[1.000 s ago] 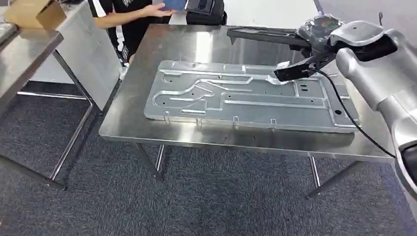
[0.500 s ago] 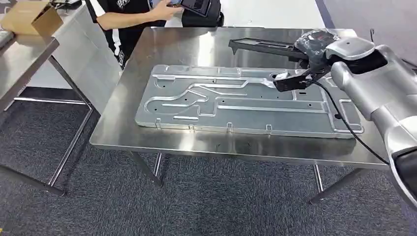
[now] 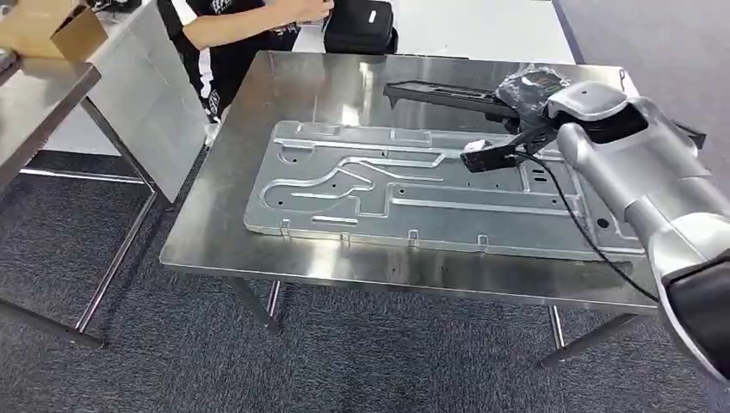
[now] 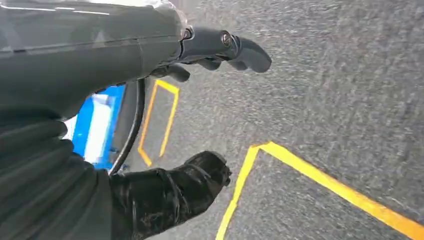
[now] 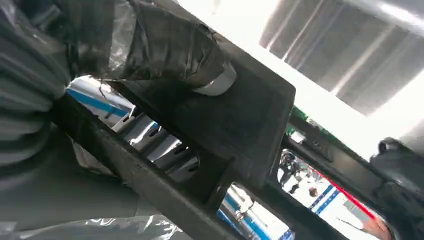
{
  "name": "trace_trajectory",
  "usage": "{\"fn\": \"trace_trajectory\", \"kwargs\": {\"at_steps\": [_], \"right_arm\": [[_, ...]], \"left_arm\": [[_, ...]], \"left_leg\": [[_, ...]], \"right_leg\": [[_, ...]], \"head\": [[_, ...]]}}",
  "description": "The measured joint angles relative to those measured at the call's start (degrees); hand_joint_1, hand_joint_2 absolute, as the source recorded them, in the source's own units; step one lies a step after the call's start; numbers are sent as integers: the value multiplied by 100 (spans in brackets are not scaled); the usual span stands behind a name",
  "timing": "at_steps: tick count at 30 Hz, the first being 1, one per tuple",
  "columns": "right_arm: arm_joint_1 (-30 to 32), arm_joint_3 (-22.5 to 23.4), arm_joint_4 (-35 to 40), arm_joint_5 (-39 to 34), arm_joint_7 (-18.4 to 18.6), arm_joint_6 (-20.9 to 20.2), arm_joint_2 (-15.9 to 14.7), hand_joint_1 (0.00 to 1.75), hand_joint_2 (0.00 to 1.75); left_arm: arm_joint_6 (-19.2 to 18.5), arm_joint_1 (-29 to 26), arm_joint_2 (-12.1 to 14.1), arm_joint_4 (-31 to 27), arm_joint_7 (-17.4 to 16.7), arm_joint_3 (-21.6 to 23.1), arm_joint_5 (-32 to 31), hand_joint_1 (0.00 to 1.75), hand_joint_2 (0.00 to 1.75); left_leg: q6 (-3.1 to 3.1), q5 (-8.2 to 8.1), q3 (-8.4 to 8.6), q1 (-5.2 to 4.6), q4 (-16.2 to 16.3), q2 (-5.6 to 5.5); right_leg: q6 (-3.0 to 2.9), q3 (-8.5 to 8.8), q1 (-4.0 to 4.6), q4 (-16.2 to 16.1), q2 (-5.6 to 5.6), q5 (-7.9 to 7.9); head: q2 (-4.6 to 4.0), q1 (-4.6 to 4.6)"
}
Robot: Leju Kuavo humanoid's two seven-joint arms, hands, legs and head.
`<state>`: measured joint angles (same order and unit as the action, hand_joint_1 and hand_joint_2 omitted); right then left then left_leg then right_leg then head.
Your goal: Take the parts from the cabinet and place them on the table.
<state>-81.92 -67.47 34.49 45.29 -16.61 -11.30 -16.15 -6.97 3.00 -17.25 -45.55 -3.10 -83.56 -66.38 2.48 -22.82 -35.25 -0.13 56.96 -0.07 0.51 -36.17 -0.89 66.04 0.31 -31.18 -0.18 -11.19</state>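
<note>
Steel table (image 3: pixel 258 249) stands on dark carpet, taking most of the head view. A large stamped metal panel (image 3: pixel 413 194) lies flat on it, long side running across the table, near the front edge. Behind the panel, toward the far side, a long black frame part (image 3: pixel 439 93) is held above the tabletop by the right hand (image 3: pixel 529 90); whether its far end touches the table cannot be told. The right hand, wrapped in a crinkled dark cover, grips the frame near its middle; the right wrist view shows the wrapped hand (image 5: pixel 150 45) clamped on a black plate of the frame (image 5: pixel 235 125). A black cable (image 3: pixel 594 241) runs down the silver right arm over the panel.

Second steel table (image 3: pixel 34 112) at left with a cardboard box (image 3: pixel 52 26) on it. A person (image 3: pixel 232 34) in a black shirt stands at the far left corner, beside a black bag (image 3: pixel 361 26).

Left hand (image 4: pixel 200 115) hangs over grey floor with yellow tape lines (image 4: pixel 320 180), fingers apart, thumb away from them, holding nothing.
</note>
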Motion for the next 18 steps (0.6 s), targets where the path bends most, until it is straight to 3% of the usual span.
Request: {"fn": "trace_trajectory", "kwargs": {"at_steps": [2,3,4,5,6,7,8,12,14,16,18], "right_arm": [[67,2,-28,0,-4,35,24,175,175],[174,11,-53,2,0,57,44,175,175],[258,28,-74,9,2,72,79,175,175],[331,53,-90,17,2,83,109,175,175],[378,81,-107,20,2,98,148,175,175],[400,101,-118,26,0,118,181,175,175],[417,105,-127,37,2,149,194,175,175],[493,142,-164,42,2,153,267,175,175],[492,168,-171,46,2,160,304,175,175],[504,188,-173,59,9,162,330,175,175],[580,194,-186,72,9,183,356,175,175]], "left_arm": [[32,35,0,13,-30,-20,50,0,175],[66,53,2,28,-37,-31,88,0,175],[92,54,9,57,-37,-28,103,0,175],[111,54,9,83,-37,-28,105,0,175],[124,55,11,112,-37,-28,105,0,175],[129,54,11,127,-37,-28,105,0,175],[140,40,24,140,-37,-37,107,0,175],[155,47,39,181,-37,-41,107,0,175],[164,50,66,201,-37,-42,107,0,175],[184,45,70,214,-37,-44,107,0,175],[216,47,74,247,-37,-44,124,0,175]], "left_leg": [[41,-35,10,-7,18,0],[46,-61,28,-6,35,-16],[40,-85,47,-1,55,-31],[28,-122,62,5,91,-40],[6,-174,69,11,153,-43],[-27,-238,63,11,233,-42],[-66,-274,16,-25,274,-44],[-133,-281,-5,-20,294,-47],[-210,-448,-68,-16,488,-28],[-284,-860,-439,34,1309,-26],[-319,-1022,-764,54,1928,-26]], "right_leg": [[15,-439,1,782,-1,-268],[26,-653,-1,1074,-2,-265],[31,-670,-6,996,-3,-110],[31,-572,-14,691,-5,142],[29,-367,-26,163,-9,474],[24,-174,-36,-343,-19,696],[16,-112,-7,-377,-21,553],[-94,-112,17,-444,-1,582],[-151,-69,-37,-498,-15,602],[-179,-69,-39,-498,-15,594],[-183,-65,-38,-497,-12,590]], "head": [[0,0],[0,0],[0,0],[0,0],[0,0],[0,0],[0,2],[0,-4],[0,-4],[0,-4],[0,-4]]}}
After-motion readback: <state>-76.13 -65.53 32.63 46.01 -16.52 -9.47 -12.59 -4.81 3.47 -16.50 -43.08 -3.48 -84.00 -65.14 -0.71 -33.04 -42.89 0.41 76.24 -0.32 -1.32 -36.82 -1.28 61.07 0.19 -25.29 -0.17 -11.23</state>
